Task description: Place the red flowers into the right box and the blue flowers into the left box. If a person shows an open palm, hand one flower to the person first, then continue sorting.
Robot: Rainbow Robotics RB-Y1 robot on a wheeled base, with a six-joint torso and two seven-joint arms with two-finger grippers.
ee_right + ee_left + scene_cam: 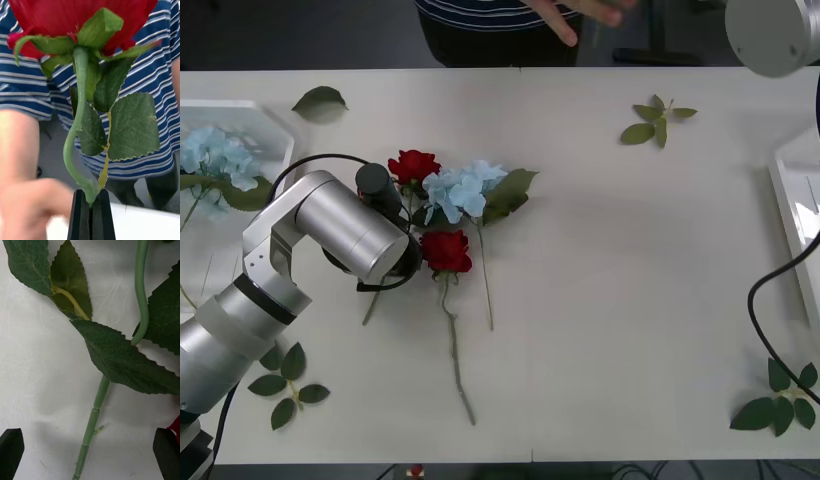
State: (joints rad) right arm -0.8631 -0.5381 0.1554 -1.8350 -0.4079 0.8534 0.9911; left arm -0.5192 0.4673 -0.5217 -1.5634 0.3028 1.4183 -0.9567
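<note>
Gripping a red rose (75, 18) by its stem, the right pincer (91, 213) holds it upright before the person (157, 112) (striped top). The left pincer (90, 453), fingers spread, hovers over a rose stem (92, 420) on the surface (630, 300), beside a blue flower (463, 188).

You will find no writing, label, brand mark, number or sign that can be read on anything in these views.
</note>
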